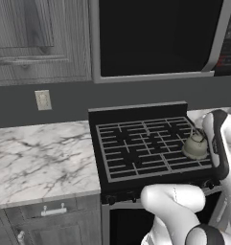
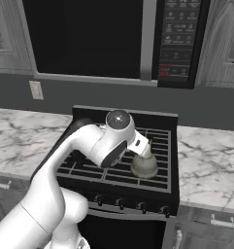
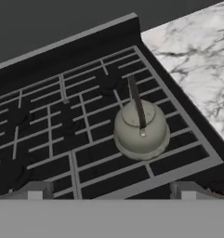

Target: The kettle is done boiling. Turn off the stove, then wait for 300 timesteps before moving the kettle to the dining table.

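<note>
The kettle (image 3: 141,132) is a squat grey-beige pot with a thin dark handle. It stands upright on the front right burner of the black stove (image 1: 136,148). It also shows in the base views, as kettle (image 1: 196,145) and kettle (image 2: 144,165). My gripper (image 3: 111,193) hangs above the stove's front edge, short of the kettle. It is open, with its two fingertips (image 3: 35,190) wide apart and nothing between them. The row of front knobs (image 2: 121,203) sits below the grates. The dining table is out of view.
Marble counters flank the stove, counter (image 1: 40,158) on the left and counter (image 2: 210,165) on the right. A dark microwave (image 2: 113,39) hangs over the range, with grey cabinets (image 1: 35,38) beside it. My arm's forearm (image 1: 217,143) crosses the stove's right side.
</note>
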